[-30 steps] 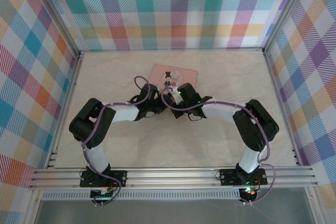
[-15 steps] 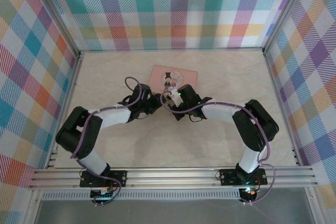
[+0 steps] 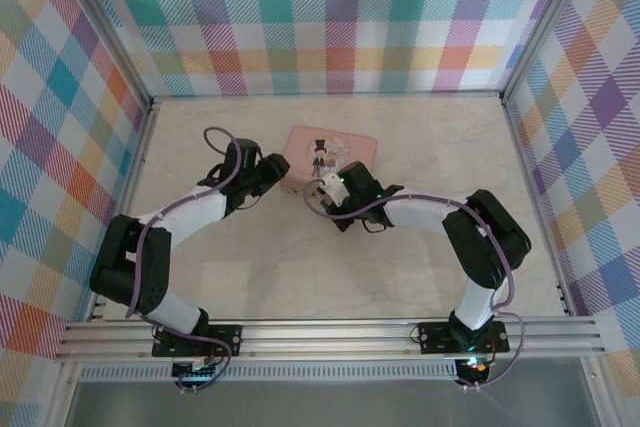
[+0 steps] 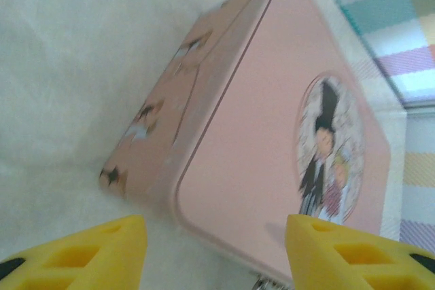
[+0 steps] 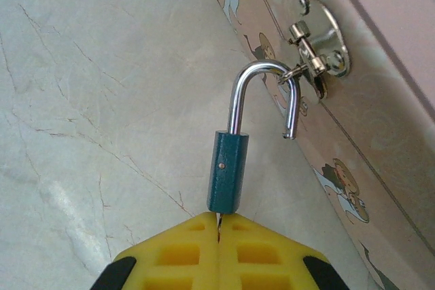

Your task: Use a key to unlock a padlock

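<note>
The padlock [image 5: 228, 171] hangs by its shackle [image 5: 265, 73] in the hasp [image 5: 316, 42] of the pink tin [image 5: 380, 140], one shackle leg sprung free, so unlocking looks done. The right end effector [image 5: 219, 225] pinches what seems to be the key [image 5: 219, 217] at the lock's base. The left end effector [image 4: 214, 249] stands wide beside the tin's corner. Only unhooking may remain.

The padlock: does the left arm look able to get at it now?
Probably only partly: the left gripper is open beside the pink tin, but the right gripper, shut on the key, crowds the padlock at the hasp.
</note>
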`<state>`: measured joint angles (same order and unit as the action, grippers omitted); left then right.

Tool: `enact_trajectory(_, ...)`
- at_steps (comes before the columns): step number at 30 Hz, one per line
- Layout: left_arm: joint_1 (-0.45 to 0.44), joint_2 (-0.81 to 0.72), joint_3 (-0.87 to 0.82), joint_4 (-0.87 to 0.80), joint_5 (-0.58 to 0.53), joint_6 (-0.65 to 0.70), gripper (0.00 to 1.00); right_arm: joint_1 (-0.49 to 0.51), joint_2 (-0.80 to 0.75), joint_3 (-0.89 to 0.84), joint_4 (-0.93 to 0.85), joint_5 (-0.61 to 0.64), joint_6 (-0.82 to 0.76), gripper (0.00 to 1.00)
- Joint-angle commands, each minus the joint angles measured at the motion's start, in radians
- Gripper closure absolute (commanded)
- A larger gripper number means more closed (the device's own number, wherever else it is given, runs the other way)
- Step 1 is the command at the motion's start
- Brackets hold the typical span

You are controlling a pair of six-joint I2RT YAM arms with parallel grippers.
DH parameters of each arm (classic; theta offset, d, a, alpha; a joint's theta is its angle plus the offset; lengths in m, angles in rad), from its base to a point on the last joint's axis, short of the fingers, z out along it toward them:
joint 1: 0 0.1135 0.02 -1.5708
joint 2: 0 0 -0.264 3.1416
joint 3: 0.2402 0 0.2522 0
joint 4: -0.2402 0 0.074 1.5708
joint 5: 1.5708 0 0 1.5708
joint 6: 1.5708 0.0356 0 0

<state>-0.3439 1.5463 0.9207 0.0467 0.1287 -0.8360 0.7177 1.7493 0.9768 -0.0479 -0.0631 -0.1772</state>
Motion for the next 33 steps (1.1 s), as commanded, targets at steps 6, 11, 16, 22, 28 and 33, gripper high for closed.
enact_trajectory(6,0.036,0.136,0.159,-0.023,0.009,0.065,0.44,0.030,-0.063,-0.024,-0.021,-0.046,-0.043,1.00)
enact_trajectory(11,0.039,0.207,0.227,-0.037,0.035,0.089,0.44,0.044,-0.065,-0.032,-0.022,-0.024,-0.062,1.00)
enact_trajectory(16,0.039,0.245,0.263,-0.044,0.053,0.099,0.44,0.053,-0.063,-0.033,-0.021,-0.002,-0.079,1.00)
enact_trajectory(22,0.039,0.269,0.273,-0.042,0.080,0.100,0.44,0.073,-0.050,-0.032,-0.007,0.051,-0.118,1.00)
enact_trajectory(28,0.039,0.285,0.277,-0.034,0.098,0.097,0.44,0.080,-0.047,-0.038,0.029,0.073,-0.149,1.00)
enact_trajectory(33,0.039,0.295,0.277,-0.024,0.112,0.093,0.44,0.081,-0.043,-0.042,0.073,0.108,-0.199,1.00)
